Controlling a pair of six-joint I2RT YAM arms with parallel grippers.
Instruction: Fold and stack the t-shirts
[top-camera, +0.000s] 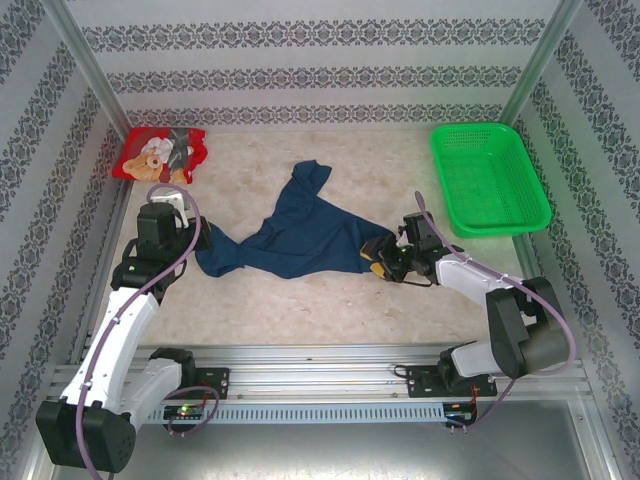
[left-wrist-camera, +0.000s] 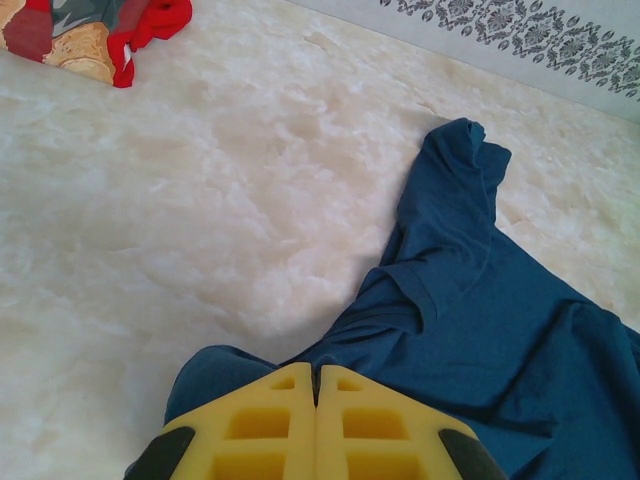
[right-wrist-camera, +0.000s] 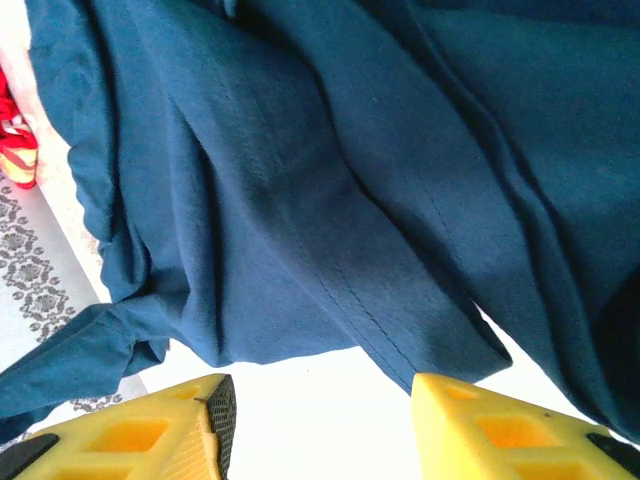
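Bright, even light, soft shadows, slight glare.

Red shirt (left-wrist-camera: 150, 25) cut by top edge, navy shirt (left-wrist-camera: 480, 330) by right (left wrist view).

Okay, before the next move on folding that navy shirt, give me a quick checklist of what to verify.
1. Left gripper shut on the navy shirt: ok.
2. Right gripper gripping the shirt: not ok, jaws open, cloth just ahead of them.
3. Navy shirt lying flat: not ok, bunched and creased.
4. Red shirt out of the way: ok, far left corner.
5. Green basket apart from both shirts: ok.
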